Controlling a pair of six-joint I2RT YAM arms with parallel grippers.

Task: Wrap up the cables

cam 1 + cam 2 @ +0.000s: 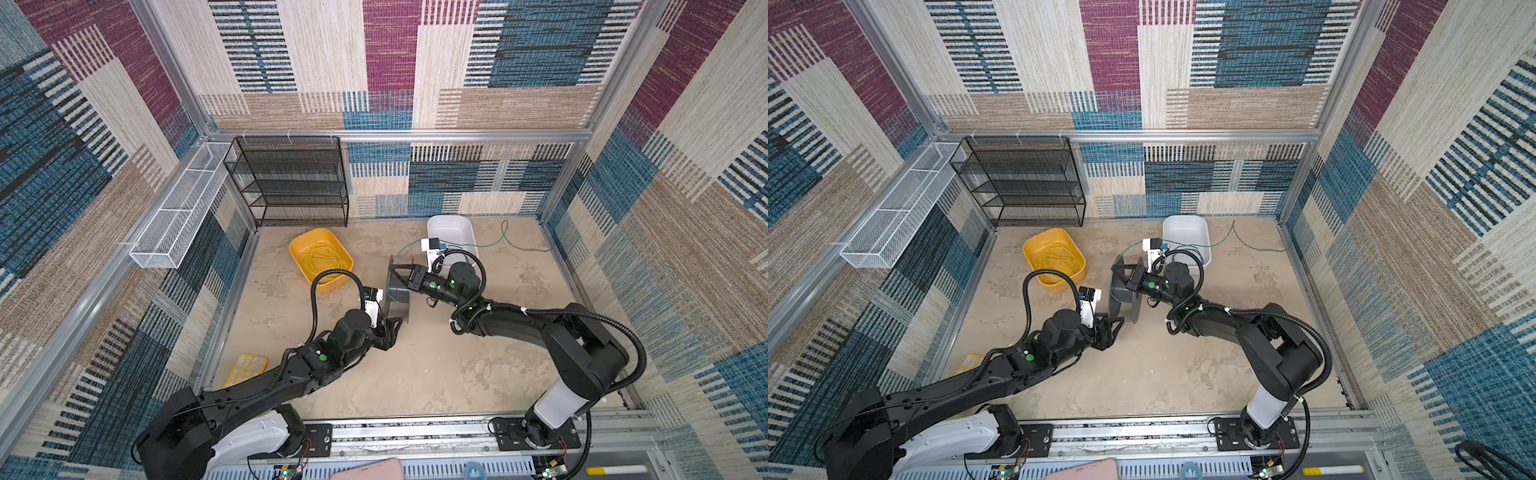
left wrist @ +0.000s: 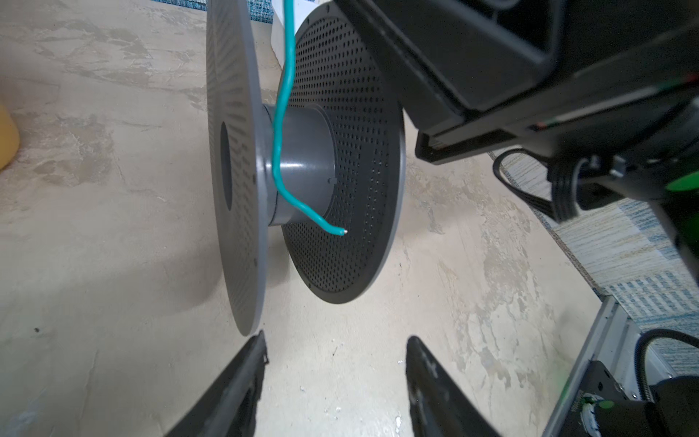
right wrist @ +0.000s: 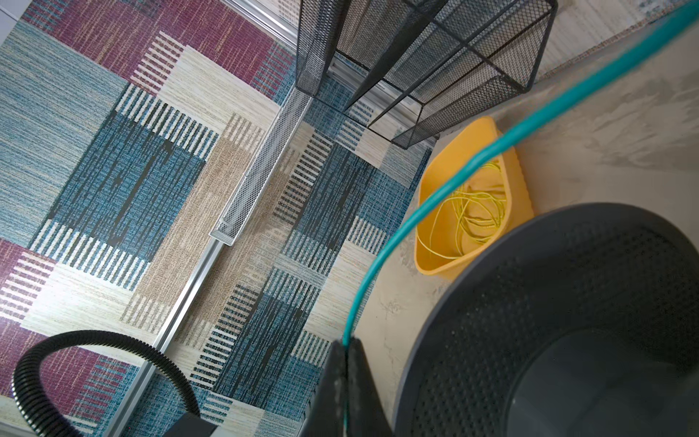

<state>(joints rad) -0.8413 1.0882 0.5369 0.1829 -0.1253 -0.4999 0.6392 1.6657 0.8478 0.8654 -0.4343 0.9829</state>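
Keep the thin teal-green cable (image 2: 280,113), draped over the hub of the grey perforated plastic spool (image 2: 351,151), taut in the tightly clamped right pincer (image 3: 346,372), leaving its free end loose and the left pincer's jaws apart just beside the flange.

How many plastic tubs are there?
2. A yellow tub, holding coiled yellow wire, sits in front of the black mesh shelf; a white tub sits toward the back right.
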